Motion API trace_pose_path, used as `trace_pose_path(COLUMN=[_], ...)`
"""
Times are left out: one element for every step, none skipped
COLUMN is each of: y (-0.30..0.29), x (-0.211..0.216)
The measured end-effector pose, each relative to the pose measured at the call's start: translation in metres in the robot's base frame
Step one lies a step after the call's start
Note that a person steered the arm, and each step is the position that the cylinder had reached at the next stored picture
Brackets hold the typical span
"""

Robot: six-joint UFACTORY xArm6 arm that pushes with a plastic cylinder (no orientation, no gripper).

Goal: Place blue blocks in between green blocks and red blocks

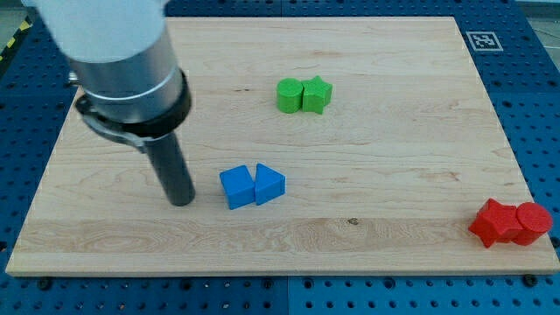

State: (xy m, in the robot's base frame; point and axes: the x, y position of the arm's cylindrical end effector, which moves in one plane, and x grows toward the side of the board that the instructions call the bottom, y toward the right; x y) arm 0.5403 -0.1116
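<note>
Camera view at one moment of the sorting task. Two blue blocks lay touching each other slightly to the view's left of the worktop's middle: a blue cube (pixel 236 187) and, on its right side, a blue wedge-like block (pixel 269 184). Two green blocks sat touching near the view's top centre, a rounded green block (pixel 289 94) and a green star-shaped block (pixel 317 94). Two red blocks sat touching at the view's bottom right corner, a faceted red block (pixel 494 222) and a red cylinder (pixel 532 222), close to the edge of the worktop (pixel 394 157). My tip (pixel 181 201) stood on the board just to the view's left of the blue cube, near it but apart, a narrow strip of bare wood showing between them. The arm carried no pincer, only this rod, so no open or closed state applied. As a judgement, the task was unfinished: the blue pair lay to the left of the line joining the green pair and the red pair, not between them. What remained was to push both blue blocks toward the view's right, into the open stretch between green and red, for which the tip's place on their left side appeared well suited.
</note>
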Motion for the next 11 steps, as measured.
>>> trace_pose_path(y=[0.029,0.049,0.066,0.087,0.096,0.120,0.143,0.169,0.193,0.213,0.234], x=[0.000,-0.001,-0.001,-0.003,-0.015,-0.018,-0.018,-0.018,-0.029,-0.035,-0.035])
